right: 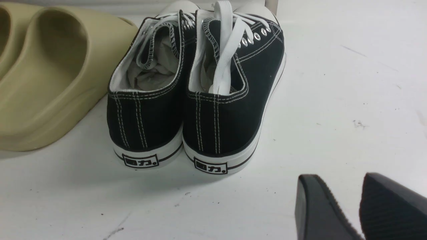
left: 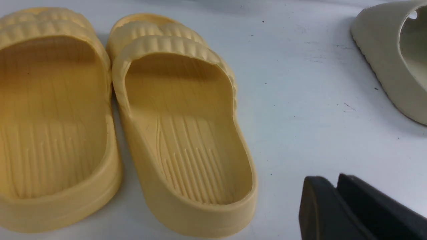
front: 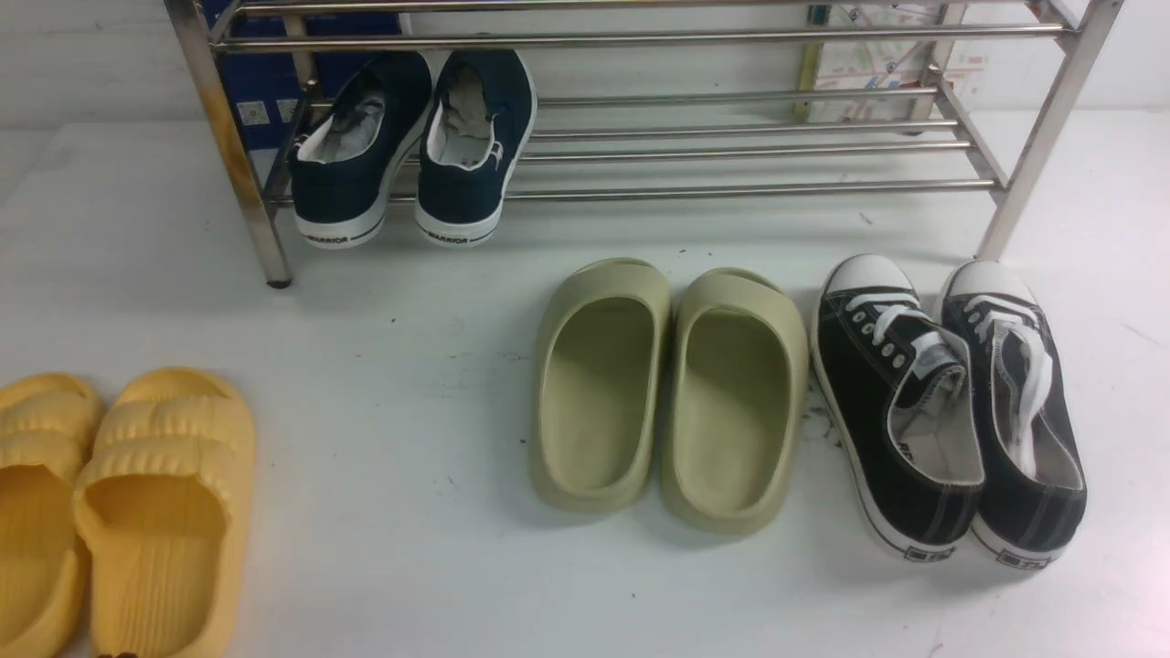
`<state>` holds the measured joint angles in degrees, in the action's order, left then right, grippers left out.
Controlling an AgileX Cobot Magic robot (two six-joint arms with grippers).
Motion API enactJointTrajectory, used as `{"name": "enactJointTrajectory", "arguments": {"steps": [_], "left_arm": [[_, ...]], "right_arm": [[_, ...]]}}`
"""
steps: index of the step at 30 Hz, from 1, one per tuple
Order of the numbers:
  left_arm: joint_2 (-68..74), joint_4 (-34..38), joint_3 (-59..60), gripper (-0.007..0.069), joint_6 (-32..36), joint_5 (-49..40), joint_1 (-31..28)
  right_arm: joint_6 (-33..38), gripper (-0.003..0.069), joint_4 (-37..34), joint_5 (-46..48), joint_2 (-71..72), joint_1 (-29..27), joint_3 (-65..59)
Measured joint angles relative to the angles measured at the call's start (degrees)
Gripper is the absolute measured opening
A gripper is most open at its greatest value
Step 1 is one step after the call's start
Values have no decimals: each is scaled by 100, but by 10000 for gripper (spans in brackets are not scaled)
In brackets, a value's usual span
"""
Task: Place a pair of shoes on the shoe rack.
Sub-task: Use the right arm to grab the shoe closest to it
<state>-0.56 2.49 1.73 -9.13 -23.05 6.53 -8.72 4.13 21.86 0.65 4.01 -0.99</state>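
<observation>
Your right claw (right: 347, 188) hangs released and empty near the shoes' (front: 951, 411) heels. Your left claw (left: 335, 186) is clenched, empty. Shoes stand on the table (front: 411, 384), just before the rack (front: 731, 192), beside green slides (front: 731, 402).

I read WARRIOR in dark capitals on the white heel strip of the left navy sneaker (front: 352, 174), and again on the right navy sneaker (front: 471, 164). Each heel of the black pair of shoes (right: 213, 116) bore a boxed label reading 回力. Print on the carton (front: 877, 59) was illegible.
</observation>
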Motion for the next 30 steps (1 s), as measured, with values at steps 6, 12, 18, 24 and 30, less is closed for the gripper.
{"name": "enactJointTrajectory", "arguments": {"steps": [6,12,18,24,30], "left_arm": [[0,0,0,83,0,0,0],[0,0,0,92,0,0,0],[0,0,0,96,0,0,0],[0,0,0,102,0,0,0],[0,0,0,102,0,0,0]], "right_arm": [[0,239,0,0,0,0,0],[0,239,0,0,0,0,0],[0,239,0,0,0,0,0],[0,239,0,0,0,0,0],[0,239,12,0,0,0,0]]}}
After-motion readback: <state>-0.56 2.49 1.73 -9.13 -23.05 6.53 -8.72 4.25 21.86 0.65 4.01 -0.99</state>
